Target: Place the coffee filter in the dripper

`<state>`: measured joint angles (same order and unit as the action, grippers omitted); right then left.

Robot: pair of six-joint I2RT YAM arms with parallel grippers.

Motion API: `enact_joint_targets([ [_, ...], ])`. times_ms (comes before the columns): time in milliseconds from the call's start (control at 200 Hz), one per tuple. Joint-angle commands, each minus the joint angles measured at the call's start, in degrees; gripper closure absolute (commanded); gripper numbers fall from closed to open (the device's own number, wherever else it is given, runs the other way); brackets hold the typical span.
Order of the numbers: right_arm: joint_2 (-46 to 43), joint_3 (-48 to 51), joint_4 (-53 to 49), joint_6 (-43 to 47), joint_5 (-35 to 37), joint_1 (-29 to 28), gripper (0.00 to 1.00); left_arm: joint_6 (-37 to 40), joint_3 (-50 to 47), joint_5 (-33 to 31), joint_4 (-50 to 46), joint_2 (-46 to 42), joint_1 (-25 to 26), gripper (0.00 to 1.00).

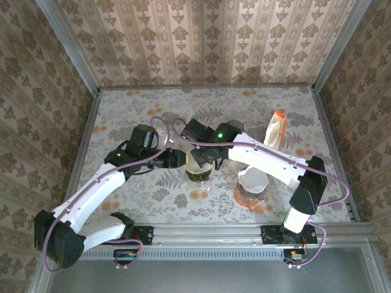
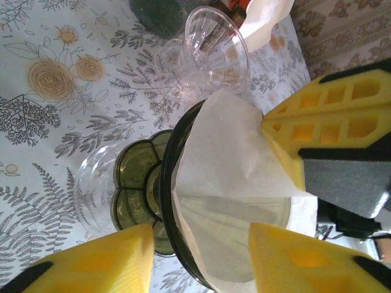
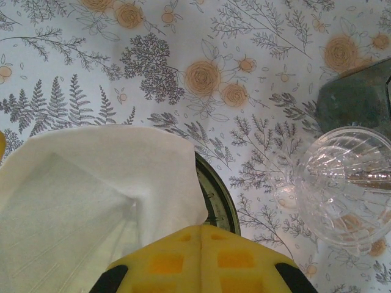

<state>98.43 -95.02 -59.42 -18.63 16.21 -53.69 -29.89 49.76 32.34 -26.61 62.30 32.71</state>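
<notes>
At the middle of the desk point(image 3: 183, 36), close in front of the arm bases, the left tool point(image 2: 201, 247) has its yellow fingers apart, both at the left edge of the dripper point(image 2: 135, 180). Whether they press on it cannot be told. The dripper is olive-green glass with a scalloped base and a dark round rim, and some clear glass shows under the base.

The coffee filter point(image 2: 226, 165) is a white paper cone, opened out, slightly creased and with a faint ribbed seam. Its lower part lies inside the dripper's rim, while one side rises in a peak above and past the rim. The right tool point(image 3: 201, 238) has its yellow fingers closed together on that raised edge, pinching the paper.

Just beyond the green dripper stands a clear ribbed glass dripper point(image 2: 214, 43), apart from it. Farther back and to the right, a pale packet point(image 1: 276, 131) with an orange top rests on the flowered desk cover. Any print on the packet is too small to read. Patterned walls point(image 1: 201, 36) close off the far side.
</notes>
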Motion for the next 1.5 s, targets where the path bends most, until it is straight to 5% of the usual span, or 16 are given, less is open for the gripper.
enact_joint_targets([
  [0,-0.4,1.0,-1.0,-1.2,1.9,-0.4,1.00,1.1,-1.2,-0.7,-0.6,0.4,0.6,0.58],
  [275,-0.7,1.5,-0.1,-2.5,2.6,-0.3,0.96,1.9,-1.2,-0.8,-2.6,1.2,1.4,0.73],
  [355,-2.2,2.0,1.0,-3.1,3.7,0.0,0.80,1.9,-1.2,-0.8,-2.7,1.2,1.4,0.73],
  [445,-3.9,2.9,2.5,-3.8,2.6,1.0,0.46,1.8,-1.2,-0.9,-2.7,1.2,1.5,0.73],
  [590,-3.7,4.0,3.6,-4.6,-2.0,2.7,0.32,1.4,-1.5,-0.7,-2.0,1.4,1.5,0.73],
  [730,-2.5,5.3,3.5,-5.1,-3.8,2.8,0.29,0.9,-1.7,-0.4,-1.3,1.6,1.6,0.73],
  [1085,-4.7,6.8,1.0,-6.8,6.3,3.7,0.33,0.9,-1.6,-0.1,-1.3,1.6,1.7,0.74],
  [1285,-6.7,9.0,9.2,-5.6,-3.9,3.4,0.28,0.5,-1.9,-0.2,-1.0,1.5,1.7,0.73],
  [1495,-3.8,10.3,9.1,-6.9,-6.4,3.5,0.27,0.4,-2.0,-0.1,-0.9,1.5,1.7,0.73],
])
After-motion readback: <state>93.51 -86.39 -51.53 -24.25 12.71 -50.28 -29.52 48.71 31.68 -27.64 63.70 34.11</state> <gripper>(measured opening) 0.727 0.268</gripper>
